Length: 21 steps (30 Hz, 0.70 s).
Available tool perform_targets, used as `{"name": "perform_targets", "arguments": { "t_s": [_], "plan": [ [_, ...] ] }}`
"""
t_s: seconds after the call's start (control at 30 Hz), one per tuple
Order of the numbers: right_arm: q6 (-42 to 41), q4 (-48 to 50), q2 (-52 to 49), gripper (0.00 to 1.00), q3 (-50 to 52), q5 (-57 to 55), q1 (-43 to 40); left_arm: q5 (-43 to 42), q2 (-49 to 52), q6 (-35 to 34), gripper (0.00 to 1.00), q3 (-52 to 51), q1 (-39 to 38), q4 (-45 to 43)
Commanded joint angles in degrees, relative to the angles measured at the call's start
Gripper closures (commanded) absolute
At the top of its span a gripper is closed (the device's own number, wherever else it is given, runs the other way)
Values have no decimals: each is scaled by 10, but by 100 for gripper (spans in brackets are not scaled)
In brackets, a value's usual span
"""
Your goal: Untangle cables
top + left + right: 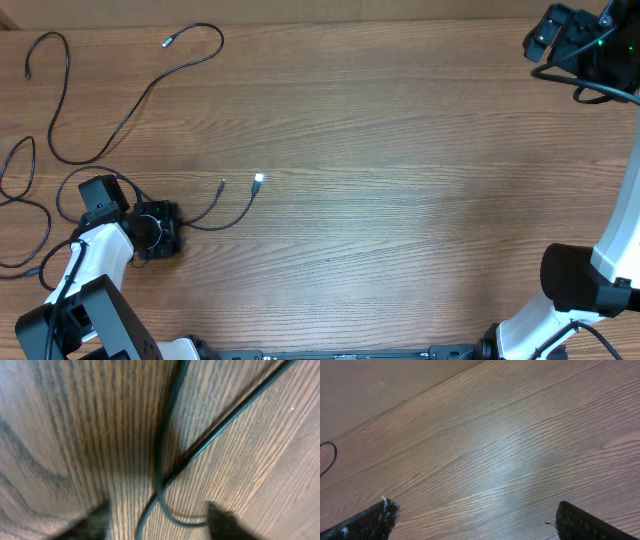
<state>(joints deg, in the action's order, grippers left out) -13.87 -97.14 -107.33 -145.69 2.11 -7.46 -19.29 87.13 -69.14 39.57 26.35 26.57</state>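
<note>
Wooden table; thin black cables sprawl in loose loops.

the middle and right of my table lay as bare wood, so my right gripper, fingers spread wide up by the far right corner, had open passage on every side. the crowding was all at the left: cables looped from the far edge down to the near left edge, two plug-tipped ends reached just right of my left gripper, and its parted fingers straddled strands that crossed on the wood.
</note>
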Motion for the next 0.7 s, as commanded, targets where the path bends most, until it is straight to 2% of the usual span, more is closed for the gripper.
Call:
{"name": "perform_targets", "arguments": {
  "t_s": [0.0,0.13,0.3,0.47,0.57,0.67],
  "plan": [
    [-3,1,10,0,-2,-1,-1,8,2,16,21,-4,3,-18],
    [-3,1,10,0,-2,-1,-1,-39,2,104,11,10,3,-75],
    [-3,1,10,0,-2,-1,-1,-38,2,169,5,97,2,-26],
    [-3,1,10,0,-2,-1,-1,44,2,255,7,188,1,24],
    [-3,1,10,0,-2,-1,-1,118,2,304,15,207,-4,3],
    [-3,1,10,0,-2,-1,-1,202,19,343,18,207,-9,-17]
  ]
}}
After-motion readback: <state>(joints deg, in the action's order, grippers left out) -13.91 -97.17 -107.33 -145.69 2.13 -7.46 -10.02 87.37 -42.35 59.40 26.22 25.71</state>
